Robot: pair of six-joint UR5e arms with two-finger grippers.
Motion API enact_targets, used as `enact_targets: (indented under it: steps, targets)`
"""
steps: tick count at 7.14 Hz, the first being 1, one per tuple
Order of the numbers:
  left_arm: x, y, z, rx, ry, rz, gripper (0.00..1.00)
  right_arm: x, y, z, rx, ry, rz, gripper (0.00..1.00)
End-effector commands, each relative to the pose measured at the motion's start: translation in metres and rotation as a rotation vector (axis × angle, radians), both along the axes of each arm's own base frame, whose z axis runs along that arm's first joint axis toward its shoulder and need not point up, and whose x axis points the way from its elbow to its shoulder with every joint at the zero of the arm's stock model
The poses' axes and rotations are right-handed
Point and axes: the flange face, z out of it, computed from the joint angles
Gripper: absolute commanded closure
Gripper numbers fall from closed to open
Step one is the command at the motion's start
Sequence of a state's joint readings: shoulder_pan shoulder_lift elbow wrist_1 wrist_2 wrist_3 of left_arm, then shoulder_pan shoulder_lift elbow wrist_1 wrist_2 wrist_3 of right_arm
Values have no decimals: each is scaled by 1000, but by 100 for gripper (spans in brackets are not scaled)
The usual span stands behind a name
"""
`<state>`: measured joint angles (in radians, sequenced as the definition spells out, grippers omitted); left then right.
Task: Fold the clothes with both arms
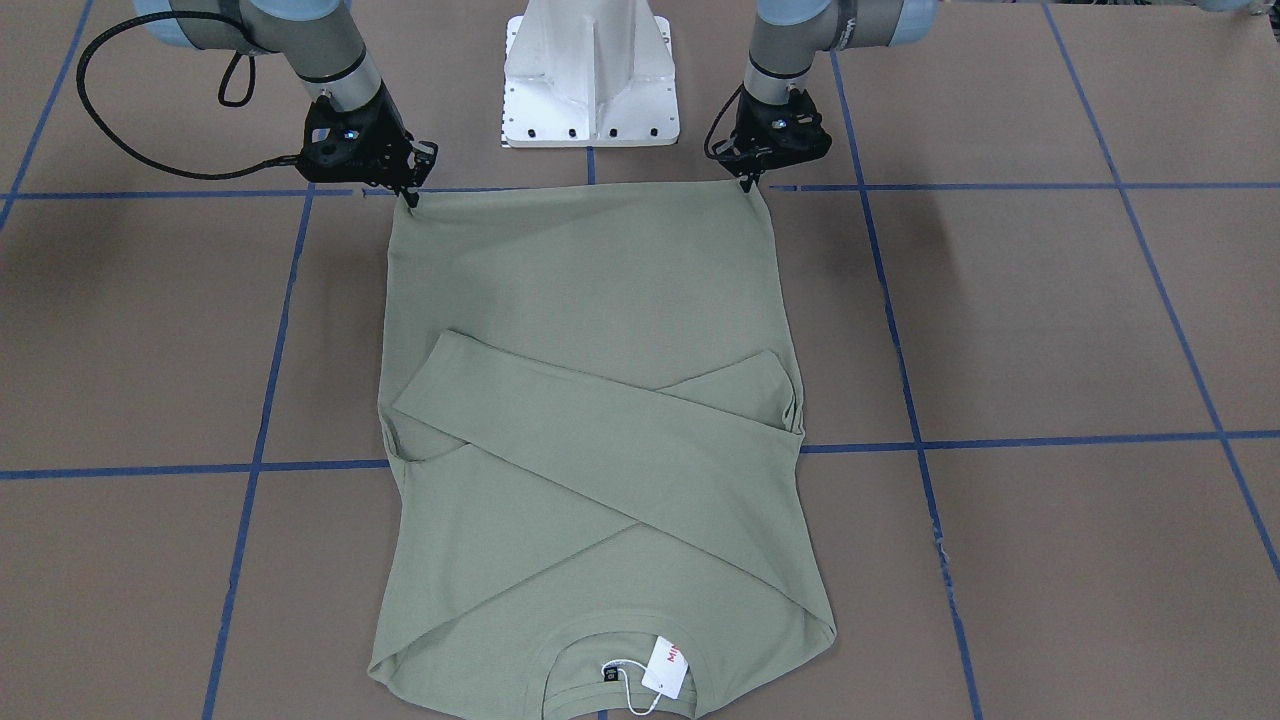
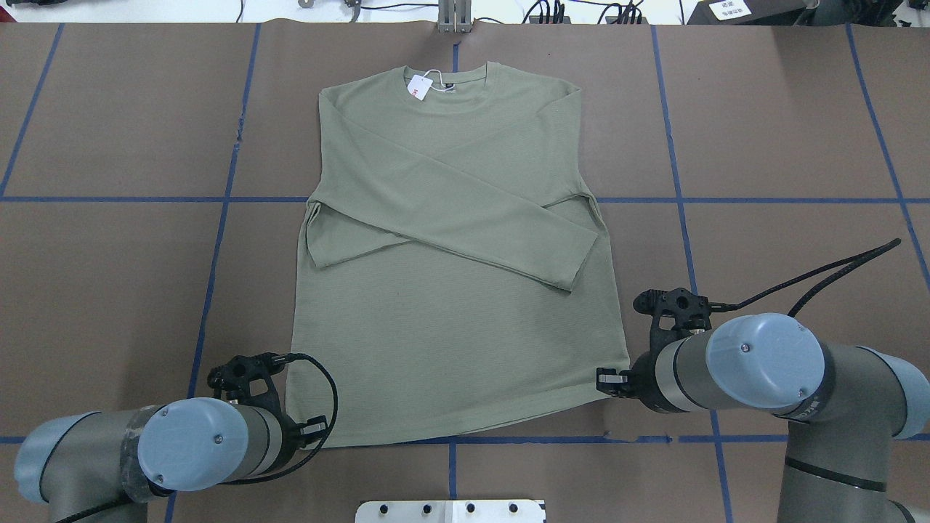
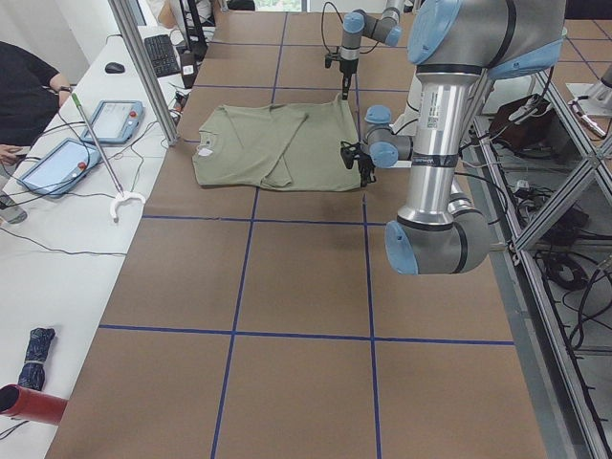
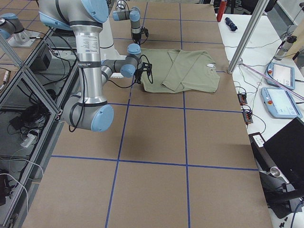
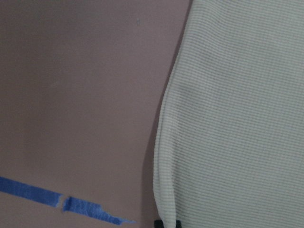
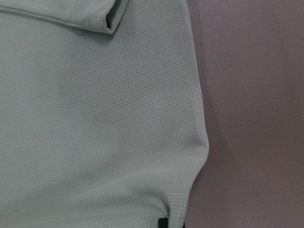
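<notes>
The sage-green long-sleeved shirt (image 1: 590, 290) lies flat on the brown table, both sleeves crossed over its body. Its collar with the white hang tag (image 1: 665, 668) points away from the robot; the hem is toward the robot. My left gripper (image 1: 748, 182) is shut on one hem corner, with the shirt edge (image 5: 228, 118) running into its tips in the left wrist view. My right gripper (image 1: 410, 193) is shut on the other hem corner; the cloth (image 6: 95, 118) fills most of the right wrist view. Both corners sit low at the table.
The white pedestal base (image 1: 590, 85) stands just behind the hem, between the arms. Blue tape lines (image 1: 1000, 440) grid the table. At the far side are a metal pole (image 3: 143, 67), tablets (image 3: 115, 120) and cables on a white desk.
</notes>
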<state>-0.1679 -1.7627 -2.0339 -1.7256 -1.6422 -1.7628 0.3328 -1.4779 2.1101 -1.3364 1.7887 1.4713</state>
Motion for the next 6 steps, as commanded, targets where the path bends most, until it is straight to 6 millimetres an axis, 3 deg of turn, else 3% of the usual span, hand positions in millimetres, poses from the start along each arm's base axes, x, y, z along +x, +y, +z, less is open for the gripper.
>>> enact_targets:
  steps: [1,2,4,6]
  targets:
    - [-15,-2,-15,-8,34,-18,100,10,1,-5,5,-12,2,100]
    - [-31,0,-23,-10,32,-21,100,18,5,-5,-1,-13,-1,100]
    - [-59,10,-57,-14,29,-9,100,37,24,-7,-73,-38,-90,100]
    - [-88,40,-90,-59,55,85,100,66,52,-11,-154,-63,-203,100]
